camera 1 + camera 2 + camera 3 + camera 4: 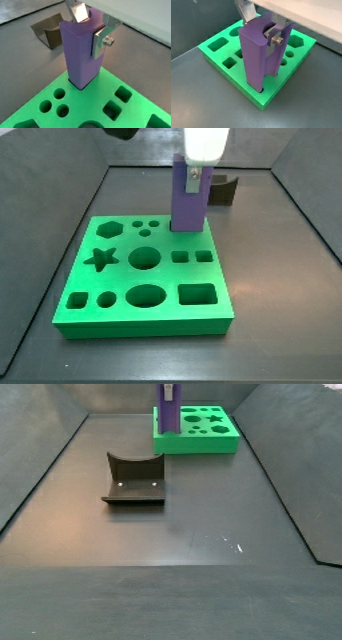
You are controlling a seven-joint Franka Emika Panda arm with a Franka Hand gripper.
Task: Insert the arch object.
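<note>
The arch object (83, 55) is a tall, smooth purple block standing upright. Its lower end sits in a slot at a corner of the green board (80, 107), and most of its length is above the board. My gripper (90, 27) is shut on its upper end, one silver finger on each side. Both wrist views show this; the block (258, 55), gripper (261, 25) and board (251, 97) show from the opposite side. In a side view the block (189, 198) stands at the far edge of the board (147, 323) under the gripper (197, 173). It also shows far off (168, 392).
The board has several other shaped holes, round, square, star and hexagon (140, 260). The dark fixture (134, 479) stands on the grey floor away from the board (201, 442); it also shows in a wrist view (48, 31). Dark walls enclose the floor.
</note>
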